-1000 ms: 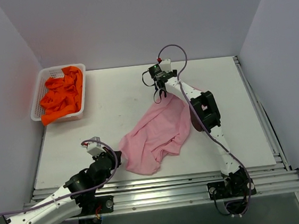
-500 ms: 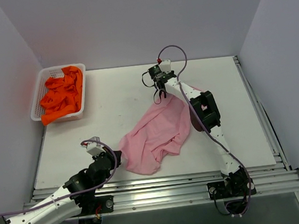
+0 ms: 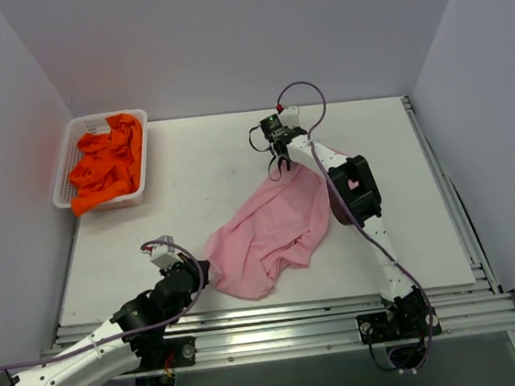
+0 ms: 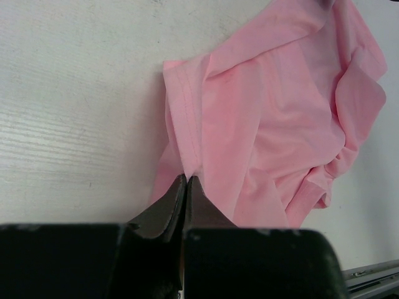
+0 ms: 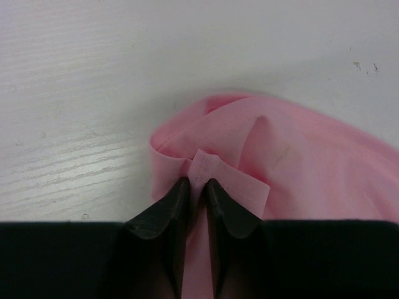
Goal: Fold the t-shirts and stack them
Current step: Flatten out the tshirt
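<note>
A light pink t-shirt (image 3: pixel 275 228) lies crumpled on the white table, in front of the arms. My left gripper (image 3: pixel 202 272) sits at the shirt's near left edge. In the left wrist view its jaws (image 4: pixel 187 178) are pressed together on the stitched hem of the pink t-shirt (image 4: pixel 274 118). My right gripper (image 3: pixel 279 165) is at the shirt's far corner. Its jaws (image 5: pixel 198 184) pinch a small raised fold of the pink hem (image 5: pixel 218 171). Several bright orange t-shirts (image 3: pixel 107 163) lie heaped in the basket at the far left.
The white mesh basket (image 3: pixel 61 181) stands at the table's far left corner against the left wall. Grey walls close in the left, back and right sides. Metal rails (image 3: pixel 281 324) run along the near edge by the arm bases.
The right gripper's jaws have closed onto the far corner of the pink shirt, and its wrist shifted slightly. The left arm and the shirt's spread look unchanged.
</note>
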### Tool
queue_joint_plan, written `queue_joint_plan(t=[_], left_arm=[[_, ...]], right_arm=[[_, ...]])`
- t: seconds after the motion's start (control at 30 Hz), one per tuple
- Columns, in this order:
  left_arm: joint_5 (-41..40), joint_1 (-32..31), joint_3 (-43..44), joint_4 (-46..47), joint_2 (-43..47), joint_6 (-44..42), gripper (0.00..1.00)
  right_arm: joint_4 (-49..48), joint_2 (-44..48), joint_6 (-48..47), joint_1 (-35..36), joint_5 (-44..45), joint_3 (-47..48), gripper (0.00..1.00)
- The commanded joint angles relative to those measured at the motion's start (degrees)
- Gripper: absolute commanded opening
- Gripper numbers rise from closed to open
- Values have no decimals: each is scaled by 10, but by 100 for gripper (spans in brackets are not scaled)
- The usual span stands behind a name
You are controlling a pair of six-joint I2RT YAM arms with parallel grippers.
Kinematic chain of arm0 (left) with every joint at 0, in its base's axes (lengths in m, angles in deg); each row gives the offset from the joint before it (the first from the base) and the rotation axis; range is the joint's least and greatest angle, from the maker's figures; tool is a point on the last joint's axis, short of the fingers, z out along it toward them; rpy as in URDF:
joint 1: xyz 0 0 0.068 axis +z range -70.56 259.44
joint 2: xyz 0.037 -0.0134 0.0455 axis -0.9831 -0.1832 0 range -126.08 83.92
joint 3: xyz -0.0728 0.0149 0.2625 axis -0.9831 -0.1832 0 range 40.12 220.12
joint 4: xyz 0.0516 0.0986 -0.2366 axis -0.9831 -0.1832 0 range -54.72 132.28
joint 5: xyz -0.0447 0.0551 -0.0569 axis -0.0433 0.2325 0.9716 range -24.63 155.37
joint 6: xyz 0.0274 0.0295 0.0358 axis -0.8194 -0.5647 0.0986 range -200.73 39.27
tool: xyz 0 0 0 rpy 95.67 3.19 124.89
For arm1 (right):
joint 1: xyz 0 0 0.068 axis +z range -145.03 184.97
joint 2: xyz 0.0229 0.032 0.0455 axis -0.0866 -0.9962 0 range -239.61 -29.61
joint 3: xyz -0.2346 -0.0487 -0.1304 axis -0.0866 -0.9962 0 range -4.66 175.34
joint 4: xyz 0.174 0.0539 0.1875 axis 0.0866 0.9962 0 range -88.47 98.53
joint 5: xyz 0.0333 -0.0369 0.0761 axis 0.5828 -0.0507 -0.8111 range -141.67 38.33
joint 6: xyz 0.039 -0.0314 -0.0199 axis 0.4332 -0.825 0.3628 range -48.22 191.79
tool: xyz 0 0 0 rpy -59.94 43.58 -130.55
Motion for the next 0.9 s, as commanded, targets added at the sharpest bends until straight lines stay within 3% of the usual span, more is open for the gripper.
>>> queue_joint_plan(t=[0.0, 0.13, 0.4, 0.67, 0.87], left_arm=[[-2, 1, -4, 29, -3, -7, 2], [-2, 1, -2, 32, -13, -6, 2], [-16, 1, 28, 1, -17, -3, 2], [-29, 0, 69, -73, 31, -8, 2], [-54, 0, 146, -147, 70, -49, 2]], right_arm=[[3, 10, 5, -5, 21, -4, 11], [8, 21, 5, -5, 24, -5, 0], [15, 102, 4, 1, 56, -52, 0], [8, 265, 4, 13, 81, -169, 0], [9, 394, 3, 32, 93, -229, 0]])
